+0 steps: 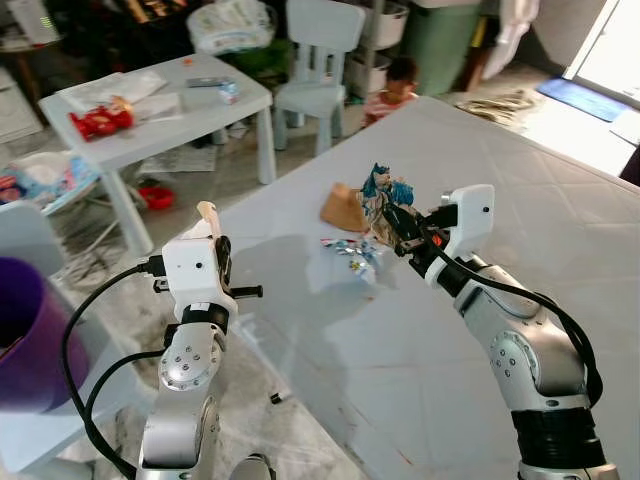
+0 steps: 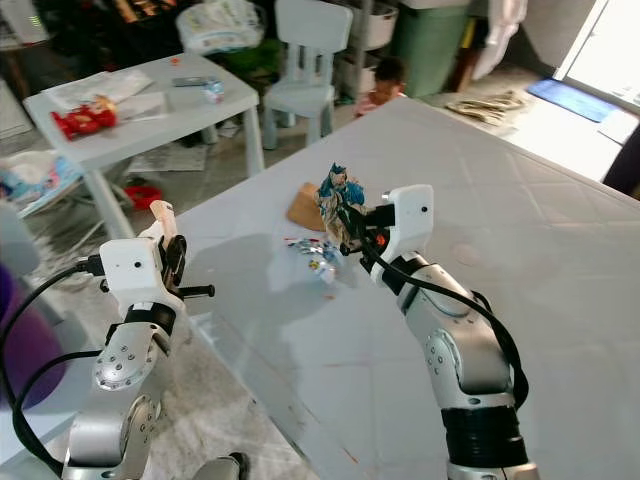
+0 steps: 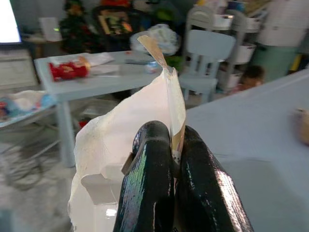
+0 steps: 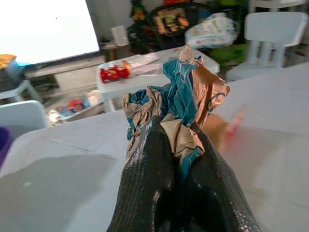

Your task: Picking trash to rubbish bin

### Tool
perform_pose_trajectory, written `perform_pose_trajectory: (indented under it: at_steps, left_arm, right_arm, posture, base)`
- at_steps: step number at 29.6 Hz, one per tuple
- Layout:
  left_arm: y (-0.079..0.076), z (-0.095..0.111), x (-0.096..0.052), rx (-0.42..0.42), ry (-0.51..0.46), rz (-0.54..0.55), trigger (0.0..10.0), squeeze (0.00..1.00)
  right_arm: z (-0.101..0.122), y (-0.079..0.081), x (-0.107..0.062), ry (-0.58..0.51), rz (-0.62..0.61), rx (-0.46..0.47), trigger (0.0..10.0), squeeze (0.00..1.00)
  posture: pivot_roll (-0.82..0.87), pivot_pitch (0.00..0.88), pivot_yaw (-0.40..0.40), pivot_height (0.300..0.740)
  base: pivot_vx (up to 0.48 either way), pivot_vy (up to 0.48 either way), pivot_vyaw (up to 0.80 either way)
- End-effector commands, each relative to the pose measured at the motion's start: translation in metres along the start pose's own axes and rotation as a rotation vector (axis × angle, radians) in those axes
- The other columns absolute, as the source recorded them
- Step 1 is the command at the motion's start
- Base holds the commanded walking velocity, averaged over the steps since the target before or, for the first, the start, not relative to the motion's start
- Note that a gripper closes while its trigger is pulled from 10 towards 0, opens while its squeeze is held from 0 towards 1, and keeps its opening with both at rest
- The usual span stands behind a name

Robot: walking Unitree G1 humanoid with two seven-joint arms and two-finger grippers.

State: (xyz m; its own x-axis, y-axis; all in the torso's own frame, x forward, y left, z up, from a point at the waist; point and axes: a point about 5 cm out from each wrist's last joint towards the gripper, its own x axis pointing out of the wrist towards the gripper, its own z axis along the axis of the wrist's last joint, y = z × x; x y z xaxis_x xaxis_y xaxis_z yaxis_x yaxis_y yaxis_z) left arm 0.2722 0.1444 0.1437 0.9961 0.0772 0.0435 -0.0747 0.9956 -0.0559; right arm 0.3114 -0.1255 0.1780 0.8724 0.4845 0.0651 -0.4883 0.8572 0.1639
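Two grippers loaded, both raised off counter (image 1: 560, 250) for carrying. Left gripper (image 3: 166, 159) clamped on pale paper scrap (image 3: 125, 145), past counter edge. Right gripper (image 4: 176, 140) pinching crumpled blue-tan wrapper (image 4: 181, 92) above counter. Beyond: shiny wrapper (image 1: 352, 260) and brown scrap (image 1: 343, 208) left lying, likely next. Purple bin (image 1: 25, 330) at left.

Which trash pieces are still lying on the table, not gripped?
Two: the tan paper scrap and the shiny foil wrapper. The blue-and-brown wrapper is in the right gripper, the white paper in the left gripper.
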Motion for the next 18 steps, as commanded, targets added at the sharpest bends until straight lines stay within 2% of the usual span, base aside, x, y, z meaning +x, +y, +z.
perform_pose_trajectory:
  at_steps: [1, 18]
  left_arm:
    - [-0.0038, -0.0010, 0.0020, -0.009, 0.017, -0.012, 0.0, 0.00]
    - [-0.0041, -0.0015, 0.0026, -0.030, 0.037, -0.019, 0.0, 0.00]
  right_arm:
    - [0.0044, 0.0008, -0.0028, -0.016, 0.000, 0.000, 0.0, 0.00]
    - [0.0026, 0.0039, -0.0020, -0.015, 0.000, 0.015, 0.0, 0.00]
  posture:
    - [0.03, 0.077, -0.064, 0.740]
    - [0.03, 0.090, -0.056, 0.740]
  base:
    - [0.000, 0.000, 0.80]
    - [0.000, 0.000, 0.80]
